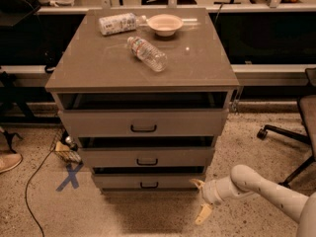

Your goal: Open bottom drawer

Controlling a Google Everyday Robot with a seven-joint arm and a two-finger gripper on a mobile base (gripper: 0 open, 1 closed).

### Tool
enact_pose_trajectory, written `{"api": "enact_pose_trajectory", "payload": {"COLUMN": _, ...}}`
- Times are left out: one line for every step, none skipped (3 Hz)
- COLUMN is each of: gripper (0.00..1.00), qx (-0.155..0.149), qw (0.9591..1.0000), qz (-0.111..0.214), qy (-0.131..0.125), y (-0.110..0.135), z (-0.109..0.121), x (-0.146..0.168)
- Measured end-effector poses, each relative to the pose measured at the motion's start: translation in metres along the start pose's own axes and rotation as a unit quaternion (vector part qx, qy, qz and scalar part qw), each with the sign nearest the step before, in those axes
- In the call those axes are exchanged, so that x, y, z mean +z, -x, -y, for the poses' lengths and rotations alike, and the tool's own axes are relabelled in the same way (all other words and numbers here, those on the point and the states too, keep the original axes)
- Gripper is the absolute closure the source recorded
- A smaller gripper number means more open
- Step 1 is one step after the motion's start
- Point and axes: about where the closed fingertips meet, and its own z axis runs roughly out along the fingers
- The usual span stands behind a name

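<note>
The bottom drawer is the lowest and shallowest of three grey-beige fronts in the cabinet, with a small black bar handle. It stands slightly out, with a dark gap above it. My gripper hangs low near the floor, just right of the drawer's right end and level with it. Its two yellowish fingers are spread apart and hold nothing. It does not touch the handle. My white arm reaches in from the lower right.
The middle drawer and top drawer sit above. On the cabinet top lie two plastic bottles and a bowl. An office chair base stands right. A blue X mark and a cable lie left.
</note>
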Motion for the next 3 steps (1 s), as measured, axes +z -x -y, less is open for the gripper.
{"api": "enact_pose_trajectory", "payload": {"gripper": 0.00, "qx": -0.055, "qw": 0.9982, "qz": -0.022, "qy": -0.003, "y": -0.003, "z": -0.008, "x": 0.030}}
{"api": "enact_pose_trajectory", "payload": {"gripper": 0.00, "qx": -0.117, "qw": 0.9914, "qz": -0.050, "qy": -0.029, "y": -0.013, "z": 0.002, "x": 0.065}}
{"api": "enact_pose_trajectory", "payload": {"gripper": 0.00, "qx": -0.125, "qw": 0.9895, "qz": -0.057, "qy": -0.045, "y": -0.016, "z": 0.010, "x": 0.067}}
